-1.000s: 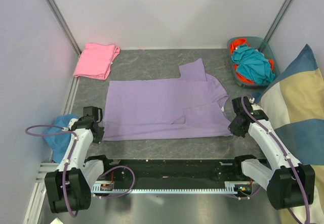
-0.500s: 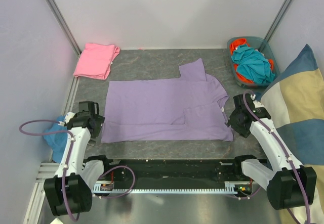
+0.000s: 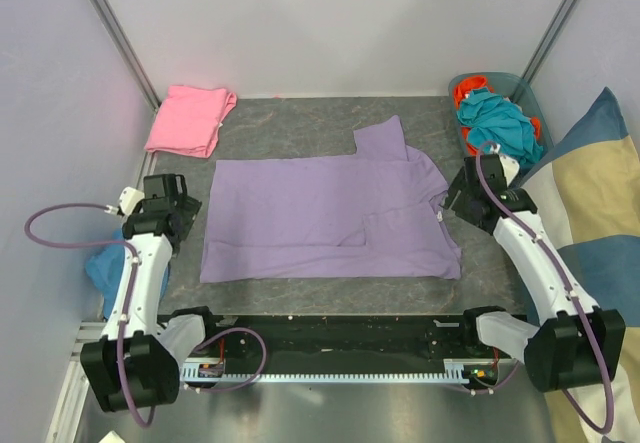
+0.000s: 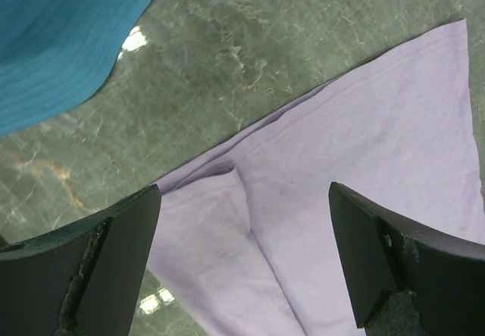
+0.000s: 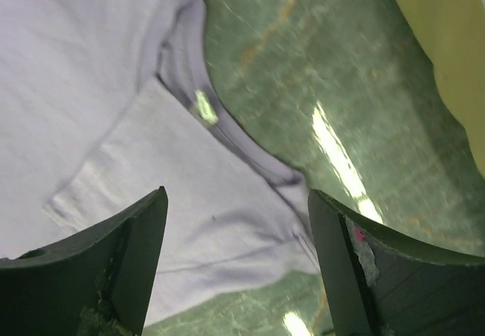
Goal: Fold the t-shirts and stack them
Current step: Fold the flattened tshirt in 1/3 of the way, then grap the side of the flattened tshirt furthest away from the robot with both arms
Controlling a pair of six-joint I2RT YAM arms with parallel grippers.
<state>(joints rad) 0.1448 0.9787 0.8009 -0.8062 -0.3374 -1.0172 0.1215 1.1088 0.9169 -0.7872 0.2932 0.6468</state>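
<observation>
The lavender t-shirt point(image 3: 330, 218) lies spread across the middle of the table point(image 3: 300, 123), only partly folded. 1 sleeve point(image 3: 380, 143) juts toward the upper centre of the frame, while the other lies turned in over the body at lower right. The pink t-shirt point(image 3: 188, 120) sits folded in the upper left corner, well apart.

The likeliest trouble is a bad next pinch. In the left wrist view the hem corner shows a raised crease where 2 layers seem to overlap. Fingers closing there could catch only the top layer and drag the fold askew. On the right, the collar point(image 5: 235, 146) edge sits doubled, and a grip there could gather the neckline instead of a clean edge. If the 2 arms lift unevenly, the soft cloth would likely twist. The blue cloth point(image 3: 105, 273) at the lower left lies near the left arm and could snag. The basket point(image 3: 520, 83) in the upper right stands near the right arm.

The left gripper point(image 3: 172, 208) hangs just off the shirt's left edge, aimed down at the hem corner, fingers spread wide and holding nothing. The right gripper point(image 3: 462, 201) hovers over the collar end at the shirt's right edge, with its arm stretched up the right side of the frame. Its fingers are likewise parted and empty.
</observation>
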